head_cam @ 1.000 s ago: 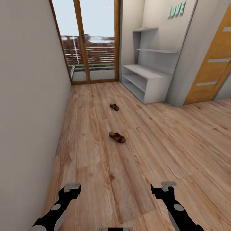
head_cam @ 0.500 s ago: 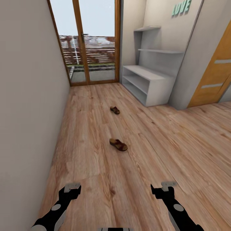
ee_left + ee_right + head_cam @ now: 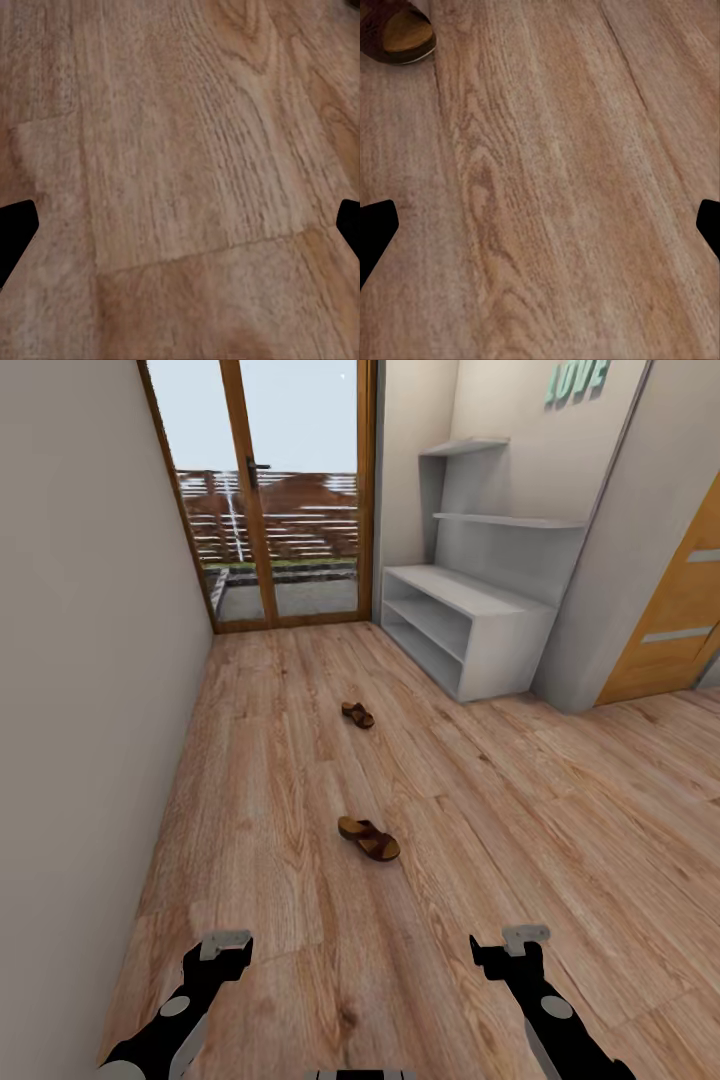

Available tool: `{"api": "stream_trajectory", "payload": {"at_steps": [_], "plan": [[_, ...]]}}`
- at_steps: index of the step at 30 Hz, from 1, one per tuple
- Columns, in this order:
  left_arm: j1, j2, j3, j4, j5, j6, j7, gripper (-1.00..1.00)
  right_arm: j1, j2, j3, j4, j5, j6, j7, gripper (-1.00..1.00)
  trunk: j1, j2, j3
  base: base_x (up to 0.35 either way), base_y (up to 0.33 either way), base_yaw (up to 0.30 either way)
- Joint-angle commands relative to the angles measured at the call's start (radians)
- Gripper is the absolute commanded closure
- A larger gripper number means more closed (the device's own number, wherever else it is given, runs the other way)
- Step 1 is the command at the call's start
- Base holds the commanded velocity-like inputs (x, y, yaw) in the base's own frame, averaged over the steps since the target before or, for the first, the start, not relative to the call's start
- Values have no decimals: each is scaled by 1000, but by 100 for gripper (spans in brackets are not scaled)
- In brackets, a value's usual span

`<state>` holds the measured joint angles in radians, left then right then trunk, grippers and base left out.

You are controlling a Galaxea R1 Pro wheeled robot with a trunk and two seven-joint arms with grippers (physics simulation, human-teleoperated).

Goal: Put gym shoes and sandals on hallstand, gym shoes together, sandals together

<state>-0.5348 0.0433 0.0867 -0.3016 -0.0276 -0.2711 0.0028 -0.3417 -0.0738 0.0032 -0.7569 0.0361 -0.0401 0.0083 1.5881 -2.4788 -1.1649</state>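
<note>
Corridor floor (image 3: 300, 780): light brown wood-plank laminate, darker grain swirls and knots. Near sandal (image 3: 369, 839): dark brown, lighter tan-reddish footbed; same sandal in right wrist view (image 3: 394, 34), dark strap over ochre footbed. Far sandal (image 3: 358, 715): dark brown. Hallstand (image 3: 480, 625): pale white-grey. Wall lettering (image 3: 577, 380): mint green. Glazed door frame (image 3: 240, 500): orange-brown wood. Side door (image 3: 675, 610): orange wood, pale stripes. Left wall (image 3: 70, 660): off-white beige.

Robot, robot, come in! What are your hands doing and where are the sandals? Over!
Left gripper and right gripper open, empty. Near sandal and far sandal on corridor floor, apart. Hallstand bare. Nothing between.
</note>
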Motion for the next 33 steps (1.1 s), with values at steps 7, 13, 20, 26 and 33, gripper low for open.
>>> {"api": "stream_trajectory", "payload": {"at_steps": [7, 13, 20, 26, 33], "plan": [[-1, 0, 4, 1, -4, -4, 0, -100, 0, -1, 0, 1, 4, -3, 1, -100, 0, 0, -1, 300, -126, 0], [-1, 0, 4, 1, -5, -4, 0, -100, 0, 0, 0, 1, 4, -3, 1, -100, 0, 0, -1, 273, -167, 0], [-1, -1, 4, 1, -5, -4, 0, -100, 0, 0, 1, 1, 3, -3, 1, -100, 0, 0, -1, 239, -194, 0], [-1, -2, 4, 1, -4, -5, 0, -100, 0, 0, 0, 1, 4, -3, 1, -100, 0, 0, -1, 226, -205, 0], [-1, -2, 4, 1, -5, -7, 0, -100, 0, 0, 0, 1, 4, -4, 1, -100, 0, 0, -1, 198, -224, 0]]}}
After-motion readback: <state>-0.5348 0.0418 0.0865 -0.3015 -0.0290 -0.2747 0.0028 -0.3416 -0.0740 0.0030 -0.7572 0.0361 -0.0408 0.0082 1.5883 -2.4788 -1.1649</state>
